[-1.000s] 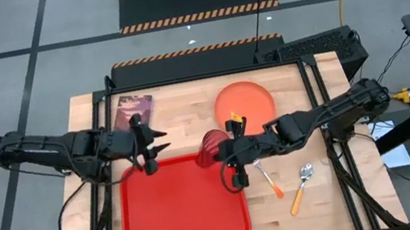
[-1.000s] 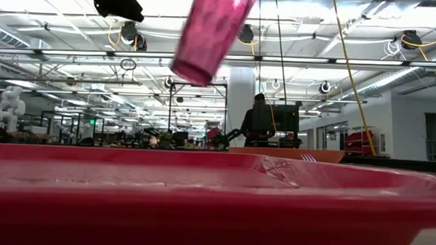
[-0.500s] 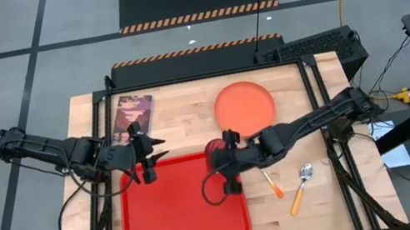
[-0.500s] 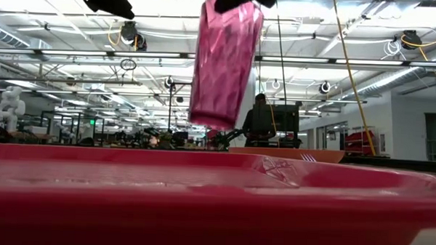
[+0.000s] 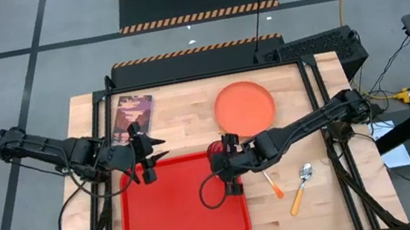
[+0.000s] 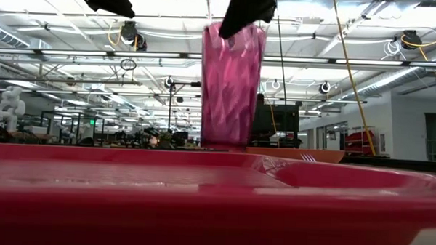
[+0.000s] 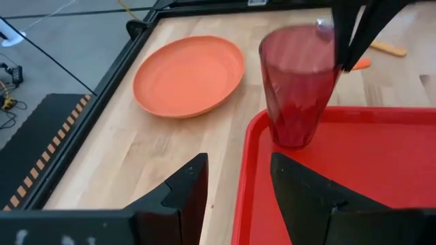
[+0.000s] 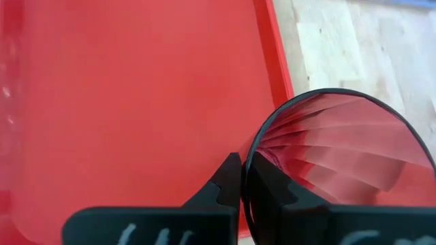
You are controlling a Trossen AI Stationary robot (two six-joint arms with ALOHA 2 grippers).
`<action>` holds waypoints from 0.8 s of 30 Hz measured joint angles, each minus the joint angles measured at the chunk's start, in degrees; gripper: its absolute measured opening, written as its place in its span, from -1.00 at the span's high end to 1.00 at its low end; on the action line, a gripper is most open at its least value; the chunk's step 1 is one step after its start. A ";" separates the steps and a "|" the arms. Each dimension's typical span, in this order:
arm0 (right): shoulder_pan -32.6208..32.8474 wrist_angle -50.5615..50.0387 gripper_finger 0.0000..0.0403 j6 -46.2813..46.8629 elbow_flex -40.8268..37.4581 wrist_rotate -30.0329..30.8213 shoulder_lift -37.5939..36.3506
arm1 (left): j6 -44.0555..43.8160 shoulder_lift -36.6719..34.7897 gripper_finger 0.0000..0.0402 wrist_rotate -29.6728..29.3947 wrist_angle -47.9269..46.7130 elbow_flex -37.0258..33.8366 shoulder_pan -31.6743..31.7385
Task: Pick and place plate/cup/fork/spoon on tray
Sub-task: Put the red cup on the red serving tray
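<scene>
The dark-red translucent cup (image 5: 217, 152) stands upright in the red tray's (image 5: 173, 222) far right corner, and also shows in the left wrist view (image 7: 296, 88) and the low view (image 6: 230, 86). My right gripper (image 8: 250, 185) is shut on its rim. My left gripper (image 7: 238, 194) is open and empty over the tray's far left corner (image 5: 147, 155). The orange plate (image 5: 244, 104) lies flat on the table behind the tray. The fork (image 5: 270, 180) and the spoon (image 5: 301, 187) lie on the table right of the tray. My right gripper pinches the cup's rim (image 8: 246, 163) on the side toward the table's near edge, one finger inside the cup and one outside. The fingers come from above, pointing down. The cup is upright with its base (image 7: 293, 139) at the tray's floor; whether it rests there I cannot tell.
A small book with a dark pictured cover (image 5: 133, 115) lies at the table's far left, close to my left gripper. A loop of my right arm's cable (image 5: 212, 194) hangs over the tray. Most of the tray floor is bare.
My right gripper has gone down with the cup. The cup was tilted and high above the tray; it has been turned upright and lowered to the tray's far right corner. My left gripper has shifted slightly toward the near edge.
</scene>
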 joint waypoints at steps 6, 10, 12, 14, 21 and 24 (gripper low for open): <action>0.00 1.96 0.98 -0.18 -3.22 -0.02 0.00 | 0.00 0.00 0.19 0.01 0.58 0.00 -0.01; 0.00 2.68 0.97 -0.17 -4.31 0.00 0.00 | 0.00 0.00 0.19 0.02 0.97 0.00 -0.01; 0.00 3.59 0.94 -0.19 -4.79 0.00 0.00 | 0.00 0.00 0.19 0.03 0.97 0.00 -0.01; -0.01 4.57 0.90 -0.19 -5.29 0.03 -0.01 | -0.02 0.00 0.19 0.03 0.97 0.00 -0.01; -0.04 5.32 0.70 -0.19 -6.66 0.04 -0.02 | -0.02 0.00 0.19 0.06 0.97 0.00 -0.01; -0.04 6.74 0.60 -0.19 -6.66 0.14 -0.46 | -0.02 0.00 0.19 0.06 0.96 0.00 -0.01</action>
